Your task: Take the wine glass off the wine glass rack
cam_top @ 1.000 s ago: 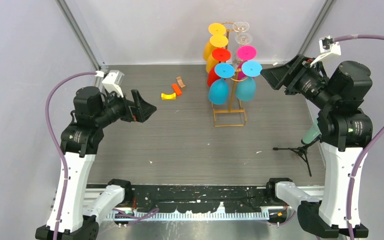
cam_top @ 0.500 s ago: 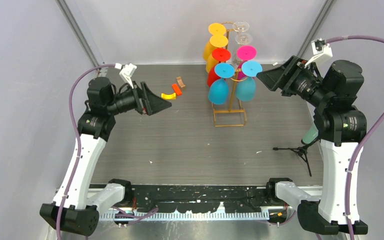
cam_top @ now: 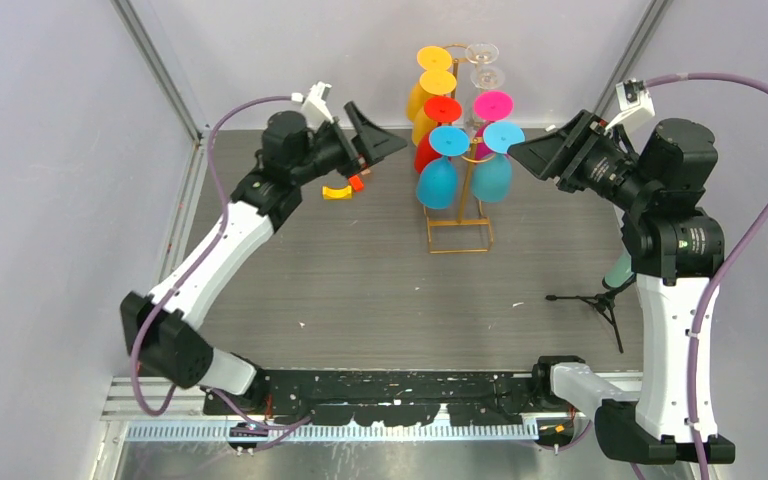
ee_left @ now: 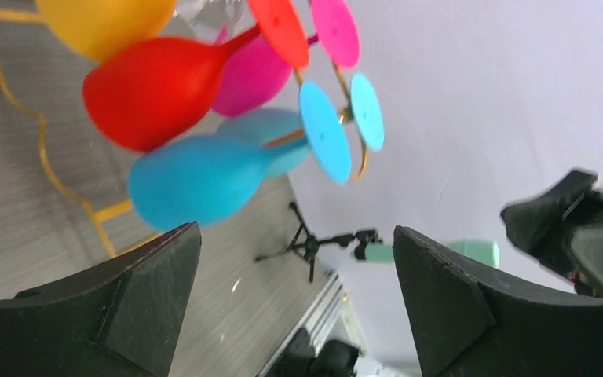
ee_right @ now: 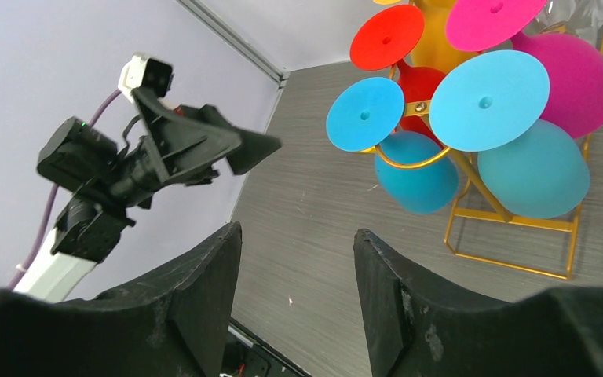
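Observation:
The gold wine glass rack stands at the back of the table, with wine glasses hanging bowl-down from its hooks. On its left side hang two yellow glasses, a red glass and a blue glass. On its right side hang a clear glass, a pink glass and a teal-blue glass. My left gripper is open, just left of the red glass and blue glass. My right gripper is open, just right of the teal-blue glass. Neither gripper touches a glass.
Small orange, yellow and brown pieces lie on the table under the left arm. A black tripod carrying a green object stands at the right edge. Grey walls close in the back and both sides. The rack's wire base rests on the table.
The left arm has swung from the left side of the table up and across to the rack's left side. The right gripper has edged a little left toward the rack.

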Available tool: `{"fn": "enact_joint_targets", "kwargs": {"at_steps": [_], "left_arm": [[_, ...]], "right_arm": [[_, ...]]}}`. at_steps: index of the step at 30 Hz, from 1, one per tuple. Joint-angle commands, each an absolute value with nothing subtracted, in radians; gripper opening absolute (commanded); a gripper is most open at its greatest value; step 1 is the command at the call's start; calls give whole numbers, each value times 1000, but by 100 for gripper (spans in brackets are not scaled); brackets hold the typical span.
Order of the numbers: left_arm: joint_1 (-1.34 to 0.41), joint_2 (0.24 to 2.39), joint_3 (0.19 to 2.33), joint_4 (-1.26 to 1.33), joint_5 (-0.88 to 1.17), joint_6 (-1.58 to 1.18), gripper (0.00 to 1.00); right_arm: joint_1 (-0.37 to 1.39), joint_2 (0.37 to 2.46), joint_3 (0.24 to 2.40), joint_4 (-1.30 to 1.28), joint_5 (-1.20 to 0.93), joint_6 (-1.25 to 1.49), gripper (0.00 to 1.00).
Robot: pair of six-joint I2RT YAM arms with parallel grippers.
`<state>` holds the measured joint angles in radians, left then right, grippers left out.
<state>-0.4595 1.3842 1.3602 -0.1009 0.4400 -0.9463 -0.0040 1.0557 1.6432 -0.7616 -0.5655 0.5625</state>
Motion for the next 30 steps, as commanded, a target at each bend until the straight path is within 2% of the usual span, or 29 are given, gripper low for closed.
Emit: {"fn": "enact_joint_targets", "kwargs": {"at_steps": [1,6,8,19,22,26,30], "left_arm": [[-530,1508,1502,59,309,-1061,97],[-575,1613,1577,75,262,-1091,98],[-583,1631,1577,79,237,-1103,94],[-599,1667,1594,75,220,-1156,52],[-603,1670,1590,71,190,-1179,37],[-605,1685,1607,69,181,-1195,36],[-610,1705,1639,53,193,-1192,41]], "right_arm": [[-6,1031,1633,-697,-588,603,60],[-6,1008,1629,-700,-589,611,60],[-6,1003,1628,-702,-595,612,60],[-6,990,1608,-700,-607,608,60],[-6,991,1606,-700,-606,604,60],[-6,992,1603,-699,-606,605,60],[-7,992,1599,-698,-603,604,60]]}}
